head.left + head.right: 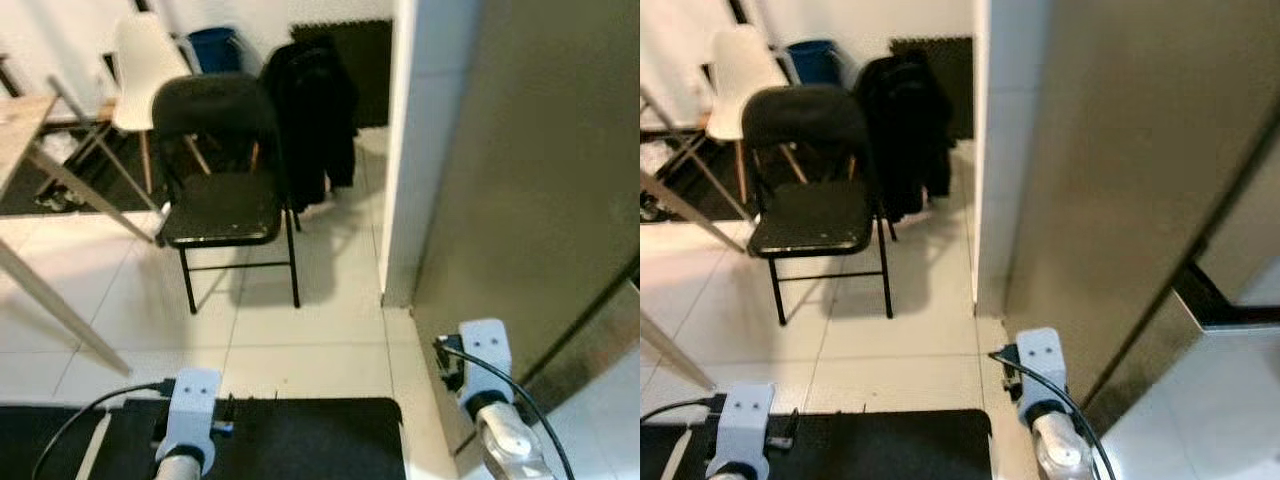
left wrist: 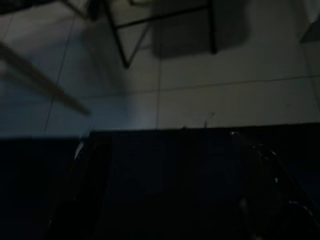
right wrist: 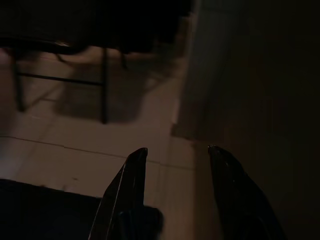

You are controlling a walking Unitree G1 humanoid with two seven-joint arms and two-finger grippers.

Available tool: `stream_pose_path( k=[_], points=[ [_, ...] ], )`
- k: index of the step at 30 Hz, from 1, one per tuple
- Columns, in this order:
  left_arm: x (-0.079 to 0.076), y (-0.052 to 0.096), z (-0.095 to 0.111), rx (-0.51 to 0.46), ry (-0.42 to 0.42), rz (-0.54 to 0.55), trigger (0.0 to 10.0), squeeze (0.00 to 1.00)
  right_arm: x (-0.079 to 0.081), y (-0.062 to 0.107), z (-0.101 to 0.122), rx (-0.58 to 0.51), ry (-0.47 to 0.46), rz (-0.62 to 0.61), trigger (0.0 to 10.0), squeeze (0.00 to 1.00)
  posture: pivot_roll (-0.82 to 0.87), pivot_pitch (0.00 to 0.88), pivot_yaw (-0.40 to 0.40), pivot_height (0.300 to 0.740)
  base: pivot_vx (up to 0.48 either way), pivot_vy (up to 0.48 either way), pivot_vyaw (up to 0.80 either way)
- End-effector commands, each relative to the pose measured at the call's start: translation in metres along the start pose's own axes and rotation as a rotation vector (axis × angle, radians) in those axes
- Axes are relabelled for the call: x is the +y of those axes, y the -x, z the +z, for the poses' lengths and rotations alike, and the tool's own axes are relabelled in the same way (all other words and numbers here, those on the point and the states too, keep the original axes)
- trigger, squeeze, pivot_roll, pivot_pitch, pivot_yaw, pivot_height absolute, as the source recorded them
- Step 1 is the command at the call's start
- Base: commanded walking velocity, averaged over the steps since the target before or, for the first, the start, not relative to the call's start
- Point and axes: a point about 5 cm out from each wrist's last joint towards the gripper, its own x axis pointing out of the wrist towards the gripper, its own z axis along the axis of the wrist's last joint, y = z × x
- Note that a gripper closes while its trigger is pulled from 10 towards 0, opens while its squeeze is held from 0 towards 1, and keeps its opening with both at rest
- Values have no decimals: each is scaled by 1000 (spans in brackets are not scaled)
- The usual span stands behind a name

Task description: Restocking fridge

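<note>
White tiled floor (image 1: 330, 330), glossy, square tiles with thin grout lines. A white pillar (image 1: 425, 150) rises on the robot's right; just beside it stands the fridge (image 1: 1120, 180), a tall flat panel of brushed metal, door shut, one dark gap running along its lower right edge.

Count: two chairs. One black folding chair (image 1: 220, 170), padded seat, thin metal legs, facing the robot. One white moulded chair (image 1: 140, 65) with wooden legs, behind it. One black coat (image 1: 315, 110) hangs in soft folds just beside the folding chair. One blue bin (image 1: 213, 45) at the back wall. One pale wooden table (image 1: 25, 130) on slanted legs at the left. One black mat (image 1: 300, 435) lies flat at the robot's feet.

Left gripper (image 2: 175, 200): high over the mat, too dark, cannot tell its state. Right gripper (image 3: 175, 172): two tapered black fingers held apart, nothing between them, near the fridge's base.
</note>
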Motion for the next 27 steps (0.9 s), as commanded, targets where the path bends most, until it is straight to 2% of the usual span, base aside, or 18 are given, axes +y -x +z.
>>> stream_pose_path(
  k=[1, 27],
  points=[
    [-1, 4, -9, 41, 0, 0, 10000, 0, -1, 4, -8, 32, -4, -5, 10000, 0, -113, 213, 50, 740, 0, 0, 763],
    [-3, 2, -9, 38, 5, 2, 10000, 0, -3, 3, -7, 28, 5, 2, 10000, 0, -113, 201, 41, 740, 0, 0, 763]
  ],
)
